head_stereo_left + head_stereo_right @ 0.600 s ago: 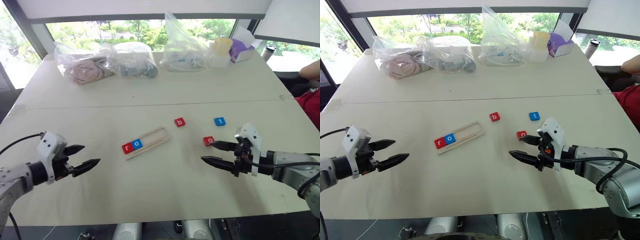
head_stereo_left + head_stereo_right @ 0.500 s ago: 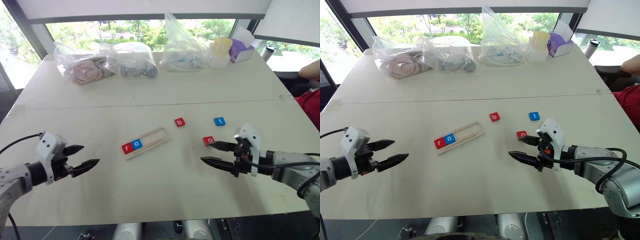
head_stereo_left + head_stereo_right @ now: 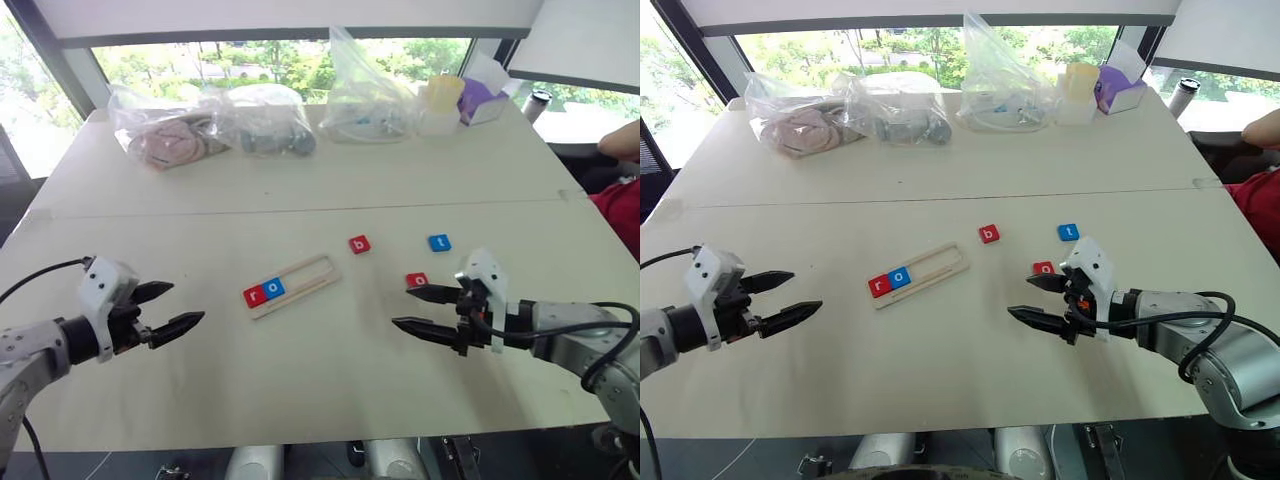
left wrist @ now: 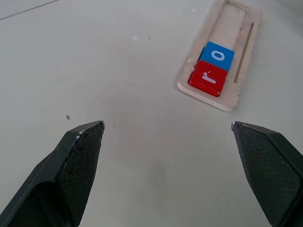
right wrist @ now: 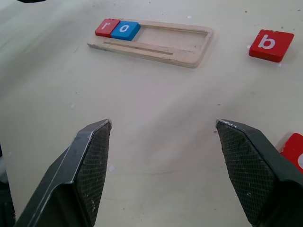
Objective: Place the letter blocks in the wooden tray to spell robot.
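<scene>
Already the wooden tray [image 3: 292, 284] holds the red r block [image 3: 255, 295] and blue o block [image 3: 274, 288] at its left end. Beyond its right end lie the red b block [image 3: 360, 244], blue t block [image 3: 439, 242] and red o block [image 3: 417, 280], loose on the table [image 3: 300, 180]. Both the left gripper [image 3: 177, 307] and right gripper [image 3: 411, 309] hover spread apart, grasping nothing.
</scene>
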{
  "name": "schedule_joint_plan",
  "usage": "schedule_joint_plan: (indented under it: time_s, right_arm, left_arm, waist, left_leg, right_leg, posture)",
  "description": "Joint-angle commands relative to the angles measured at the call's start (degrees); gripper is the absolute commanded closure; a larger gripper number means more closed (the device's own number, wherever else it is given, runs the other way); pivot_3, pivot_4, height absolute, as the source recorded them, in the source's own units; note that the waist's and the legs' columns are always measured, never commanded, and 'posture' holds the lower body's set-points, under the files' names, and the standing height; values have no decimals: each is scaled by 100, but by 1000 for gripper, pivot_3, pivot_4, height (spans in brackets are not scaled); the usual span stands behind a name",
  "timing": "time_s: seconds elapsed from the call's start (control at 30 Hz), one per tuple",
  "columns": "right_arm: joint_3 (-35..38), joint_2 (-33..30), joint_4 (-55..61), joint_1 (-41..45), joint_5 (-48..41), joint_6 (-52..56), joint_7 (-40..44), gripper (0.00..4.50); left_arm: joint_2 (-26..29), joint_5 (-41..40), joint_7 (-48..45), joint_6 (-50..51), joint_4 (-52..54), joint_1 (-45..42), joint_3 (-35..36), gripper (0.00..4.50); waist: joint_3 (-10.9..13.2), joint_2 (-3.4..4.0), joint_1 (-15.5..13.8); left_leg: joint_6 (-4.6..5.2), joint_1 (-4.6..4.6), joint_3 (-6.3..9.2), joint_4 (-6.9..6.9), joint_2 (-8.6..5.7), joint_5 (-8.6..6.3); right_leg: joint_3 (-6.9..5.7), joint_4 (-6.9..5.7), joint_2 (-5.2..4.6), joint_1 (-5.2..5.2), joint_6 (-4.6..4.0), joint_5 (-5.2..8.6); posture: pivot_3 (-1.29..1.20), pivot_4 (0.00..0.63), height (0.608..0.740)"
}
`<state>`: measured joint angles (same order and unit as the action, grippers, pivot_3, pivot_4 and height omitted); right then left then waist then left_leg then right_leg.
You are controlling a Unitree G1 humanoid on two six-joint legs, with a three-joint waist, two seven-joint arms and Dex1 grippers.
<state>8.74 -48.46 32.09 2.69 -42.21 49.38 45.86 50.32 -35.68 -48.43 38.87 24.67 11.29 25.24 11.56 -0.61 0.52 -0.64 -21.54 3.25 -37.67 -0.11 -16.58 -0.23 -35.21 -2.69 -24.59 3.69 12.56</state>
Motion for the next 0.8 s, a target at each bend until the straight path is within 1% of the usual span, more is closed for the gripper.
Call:
schedule_joint_plan:
  time_s: [0.03, 0.1, 0.23, 0.33, 0.4, 0.57, 0.8]
  right_arm:
    - [-174, -25, -11, 259, 147, -176, 45, 909]
    - [-200, -21, 18, 346, 110, -131, 26, 909]
    - [-227, -2, 361, 333, -123, 41, -26, 909]
    - [-433, 130, 624, 313, -121, 100, -210, 909]
    - [-534, 226, 730, 317, -123, 139, -342, 909]
    - [-724, 366, 828, 331, -62, 161, -568, 909]
    - [-817, 409, 848, 342, -41, 111, -706, 909]
  left_arm:
    - [157, 314, -30, -378, -89, -436, -238, 0]
    - [220, 505, -6, -411, -125, -599, -486, 0]
    - [363, 446, -388, -260, 12, -880, -1153, 0]
    - [289, 1088, -593, -789, -411, -1317, -2063, 0]
    - [105, 1286, -597, -981, -650, -1560, -2398, 0]
    - [-300, 1693, -519, -1381, -1106, -1891, -2845, 0]
    - [-683, 2289, -364, -1968, -1711, -2089, -3147, 0]
  waist:
    - [0, 0, -8]
    - [0, 0, -1]
    - [0, 0, 3]
    - [-1, 0, -6]
    - [-2, -1, -12]
    - [-2, -3, 8]
    - [-4, -4, -10]
  left_leg:
    - [0, 0, -2, -1, -1, 0]
    - [0, 0, -3, -2, -1, 1]
    - [1, 0, -9, 0, -3, 1]
    - [2, 2, -13, 9, -7, 0]
    - [2, 2, -11, 9, -12, 0]
    - [3, 4, -13, 7, -7, 1]
    - [3, 6, -12, 3, -8, 1]
  right_leg:
    - [-1, 0, 1, 1, -1, 0]
    - [-1, 0, 0, 1, -1, 0]
    - [1, 0, -1, 2, -8, -8]
    - [1, 0, 0, 1, -17, -14]
    - [-1, -3, 8, 1, -19, -14]
    - [0, -9, 6, 1, -18, -15]
    - [0, -17, 5, 2, -17, -15]
  posture:
    - [0, 150, 740]
    - [0, 150, 740]
    - [0, 150, 740]
    - [0, 150, 740]
    - [0, 150, 740]
    - [0, 150, 740]
    - [0, 150, 740]
